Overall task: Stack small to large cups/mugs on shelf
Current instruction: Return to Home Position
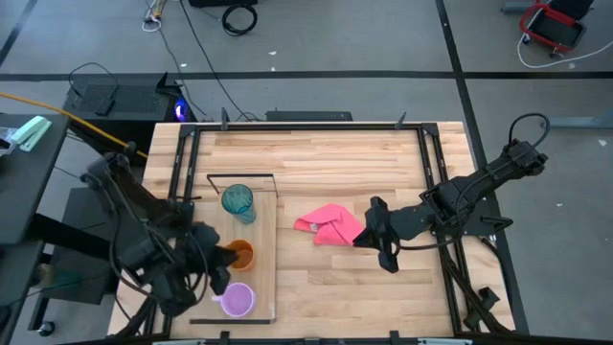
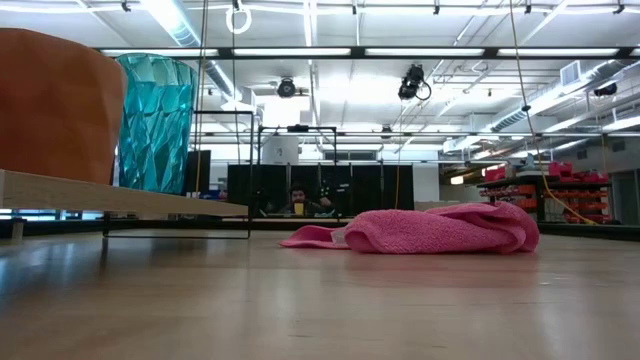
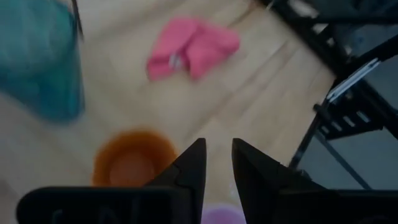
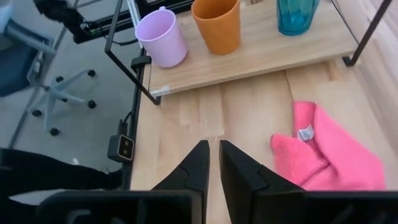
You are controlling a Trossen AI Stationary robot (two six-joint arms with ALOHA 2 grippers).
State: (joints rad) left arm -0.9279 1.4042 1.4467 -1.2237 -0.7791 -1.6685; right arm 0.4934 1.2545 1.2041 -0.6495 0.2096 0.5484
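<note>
Left gripper: fingers a narrow gap apart, holding nothing, above the shelf.
Lilac mug: upright on the shelf, farther from the left fingertips than the orange mug.
Orange mug: upright, just ahead of the left jaws and off to one side.
Teal tumbler: farther ahead of them, at the shelf's wire-frame end.
Row axis: the three cups line up along the shelf's length and do not touch one another.
Deciding relation: the cups lie below and ahead of the left jaws, so lifting up and back looks like the clear way out.
Right gripper: fingers almost together and empty; the shelf is well ahead of it and the pink cloth just beside it.
</note>
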